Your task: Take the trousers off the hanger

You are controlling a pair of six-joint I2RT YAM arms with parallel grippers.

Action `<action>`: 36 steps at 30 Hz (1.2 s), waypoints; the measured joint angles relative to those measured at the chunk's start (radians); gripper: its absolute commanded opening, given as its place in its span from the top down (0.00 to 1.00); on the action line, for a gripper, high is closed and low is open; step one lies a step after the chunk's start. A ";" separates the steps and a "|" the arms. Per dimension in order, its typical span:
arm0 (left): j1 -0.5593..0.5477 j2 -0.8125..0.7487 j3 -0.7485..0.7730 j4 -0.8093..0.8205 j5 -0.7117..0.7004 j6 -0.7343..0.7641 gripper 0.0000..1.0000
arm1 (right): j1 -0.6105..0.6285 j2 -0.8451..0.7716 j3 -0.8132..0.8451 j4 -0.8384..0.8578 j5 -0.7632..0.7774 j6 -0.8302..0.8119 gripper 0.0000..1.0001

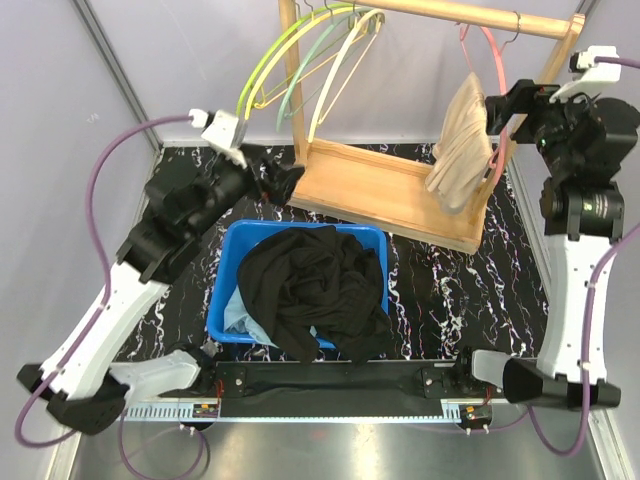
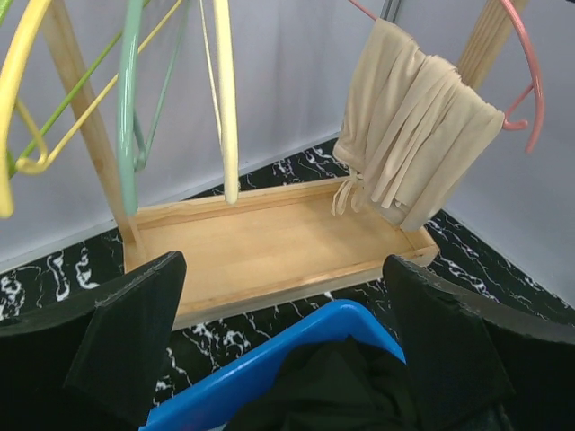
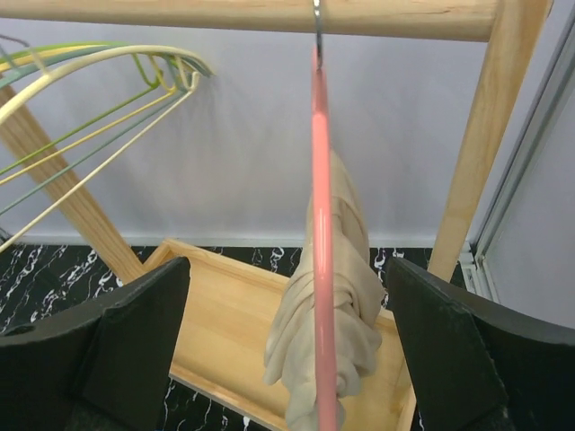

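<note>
Right jaws: spread wide on the right gripper point(image 3: 296, 359), holding nothing.
Ahead of them: the pink hanger point(image 3: 321, 224), seen edge-on in line with the gap between the fingers.
Left jaws: the left gripper point(image 2: 287, 359) is parted too, with nothing between its fingers.
Below the left gripper: the far rim of the blue bin point(image 2: 269, 355).
Beige trousers point(image 1: 462, 140): draped over the pink hanger, folds hanging down over the wooden tray point(image 1: 380, 190).
Wooden rail point(image 1: 470, 15): carries the pink hanger at the right end and the yellow and green hangers point(image 1: 320, 50) at the left.
Black trousers point(image 1: 320, 280): heaped in the blue bin, spilling over its near edge.
Light blue garment point(image 1: 240, 312): peeks out under the black heap.
Table point(image 1: 450, 290): black marbled top under everything.
</note>
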 measured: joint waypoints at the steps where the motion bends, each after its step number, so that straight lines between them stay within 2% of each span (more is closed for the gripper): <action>1: 0.000 -0.036 -0.031 -0.002 -0.003 0.003 0.01 | -0.002 0.022 0.018 -0.002 0.006 0.006 0.06; 7: 0.000 -0.202 -0.154 0.002 -0.034 0.007 0.01 | -0.016 0.182 0.156 -0.046 0.012 0.033 0.17; 10: 0.000 -0.260 -0.209 0.002 -0.034 0.006 0.01 | -0.019 0.230 0.170 -0.060 0.012 0.033 0.23; 14: 0.000 -0.310 -0.276 0.005 -0.027 -0.014 0.01 | -0.020 0.278 0.171 -0.080 0.008 0.029 0.36; 15: 0.000 -0.314 -0.285 0.006 -0.024 -0.020 0.01 | -0.020 0.288 0.171 -0.086 0.008 0.027 0.47; 17: 0.000 -0.314 -0.295 0.008 -0.006 -0.028 0.01 | -0.020 0.302 0.171 -0.098 0.004 0.020 0.62; 18: 0.000 -0.314 -0.301 0.015 0.010 -0.029 0.01 | -0.020 0.308 0.172 -0.099 0.000 0.015 0.75; 22: 0.000 -0.299 -0.318 0.040 0.117 -0.026 0.01 | -0.019 0.328 0.208 -0.126 -0.049 -0.009 1.00; 28: -0.012 -0.240 -0.314 0.102 0.238 -0.007 0.01 | -0.023 0.347 0.296 -0.165 -0.103 -0.009 1.00; 36: -0.108 -0.084 -0.232 0.149 0.251 0.075 0.01 | -0.025 0.346 0.365 -0.167 -0.186 0.064 1.00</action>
